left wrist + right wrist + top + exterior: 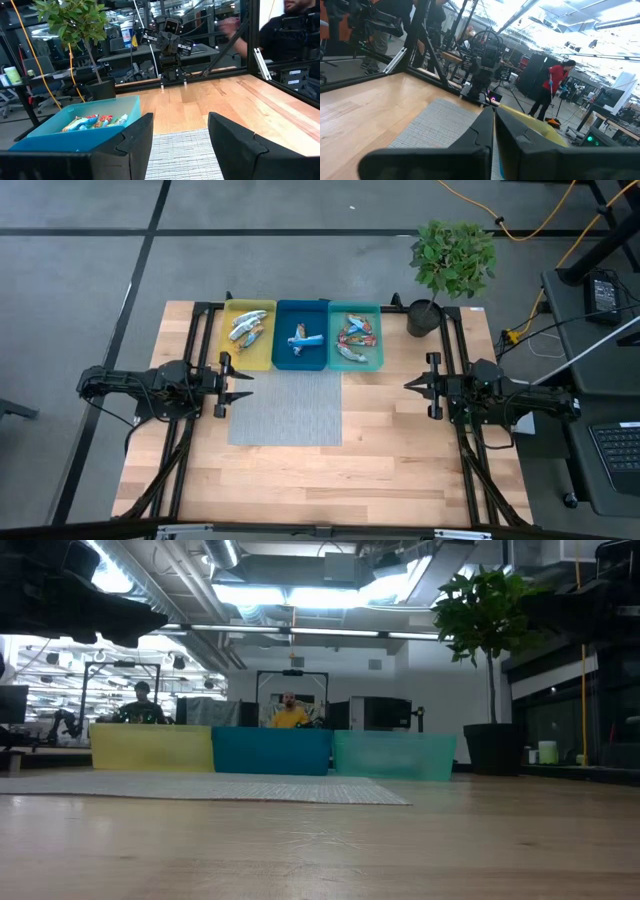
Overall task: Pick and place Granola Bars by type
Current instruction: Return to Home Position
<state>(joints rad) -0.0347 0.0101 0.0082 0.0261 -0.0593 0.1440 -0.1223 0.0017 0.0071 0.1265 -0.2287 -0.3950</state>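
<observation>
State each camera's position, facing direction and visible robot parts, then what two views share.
High: overhead, facing down; both arms, left gripper open, right gripper shut.
Low: tabletop level, facing the tray walls; arm parts overhead.
Left wrist: on that arm, faces the right arm; own fingers show.
Right wrist: on that arm, faces the left arm; own fingers show.
Shared: teal tray, high and left wrist.

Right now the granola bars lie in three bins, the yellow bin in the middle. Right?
No: the high view shows the blue bin in the middle, the yellow bin at the left arm's end. The granola bars do lie in the three bins.
</observation>
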